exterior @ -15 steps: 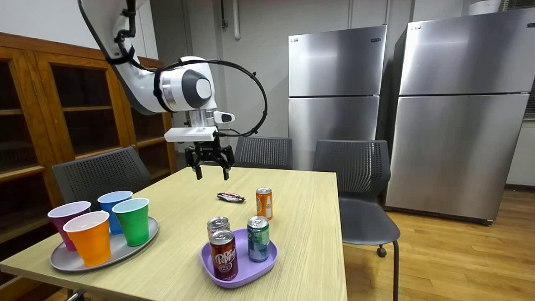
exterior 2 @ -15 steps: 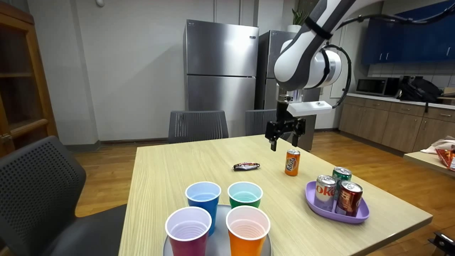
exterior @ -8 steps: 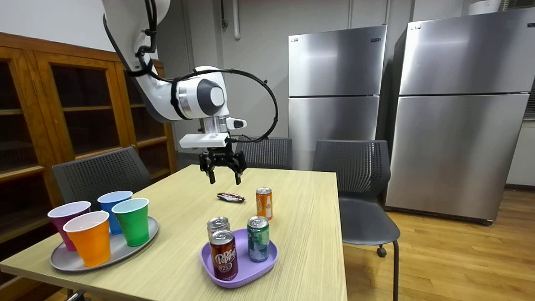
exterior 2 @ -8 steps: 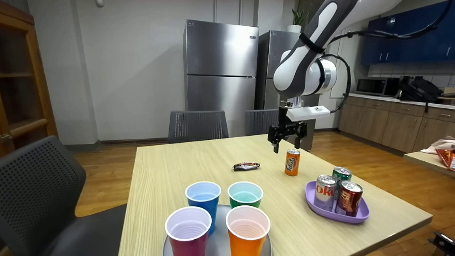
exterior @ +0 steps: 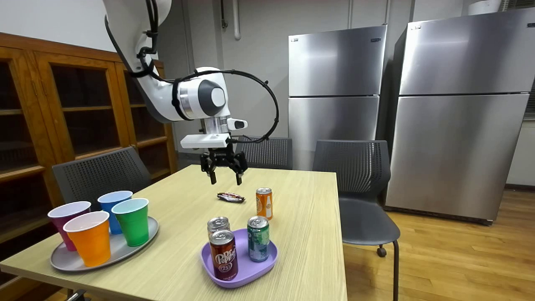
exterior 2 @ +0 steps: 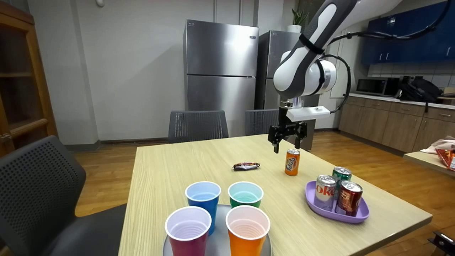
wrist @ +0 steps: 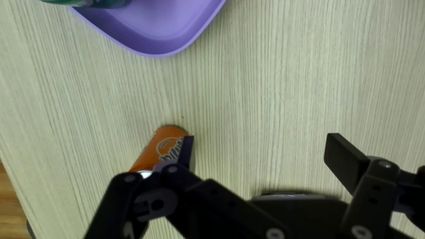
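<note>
Black two-finger gripper [exterior: 226, 179] hangs above the pale wood-grain table [exterior: 301, 234], jaws wide, nothing between them. Nearest: shiny, flat brown-and-silver wrapped bar [exterior: 230, 197] lying well in from the far edge, and upright orange metal Fanta can [exterior 2: 292, 163] between bar and right edge in both exterior views. No contact seen with either. In the wrist view one finger [wrist: 187, 149] covers part of the can; dark strip [wrist: 282, 194] low down, mostly behind the gripper, is probably the bar.

Doing it well, my read: line up sideways first, then lower slowly with jaws wide. Bar is low, so a sound pinch there would need fingertips down near the table, across its narrow side; shallow bite could slip. Can could tip if a fingertip clips it, so leave side room. Rounded purple plastic tray [exterior: 244, 269] with three metal cans [exterior: 258, 238] stands toward the right edge, worth a clear margin. Round grey plate [exterior: 121, 252] with four coloured plastic cups [exterior: 132, 223], well apart, toward the left corner in an exterior view.
</note>
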### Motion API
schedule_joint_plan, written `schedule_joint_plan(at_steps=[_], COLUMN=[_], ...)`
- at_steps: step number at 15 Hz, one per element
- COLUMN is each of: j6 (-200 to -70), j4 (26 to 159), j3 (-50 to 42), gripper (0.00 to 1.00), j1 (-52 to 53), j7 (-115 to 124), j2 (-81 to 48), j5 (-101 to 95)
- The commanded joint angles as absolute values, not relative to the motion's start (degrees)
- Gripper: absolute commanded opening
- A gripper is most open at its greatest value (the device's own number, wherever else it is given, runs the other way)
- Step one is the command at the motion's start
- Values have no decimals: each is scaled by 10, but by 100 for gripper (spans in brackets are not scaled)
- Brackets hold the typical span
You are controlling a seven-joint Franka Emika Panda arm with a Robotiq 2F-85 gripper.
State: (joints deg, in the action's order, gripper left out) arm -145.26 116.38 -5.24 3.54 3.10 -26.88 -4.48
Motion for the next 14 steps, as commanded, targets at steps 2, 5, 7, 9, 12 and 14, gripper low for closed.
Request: schedule_joint_plan(at_steps=[2, 5, 7, 9, 12, 14], j6=[-1434, -1431, -1427, -1423, -1413, -1403], j4=[1123, 1104, 1089, 1076, 1057, 1044], j3=[-49, -53, -56, -58, -60, -59], gripper=[100, 100, 100, 100, 100, 100], j1=[12, 1, -6, -13, -26, -34], j7=[36, 39, 42, 42, 39, 37], j2=[-289, -301, -312, -323, -335, -344], j5=[-40, -39, -38, -35, -29, -24])
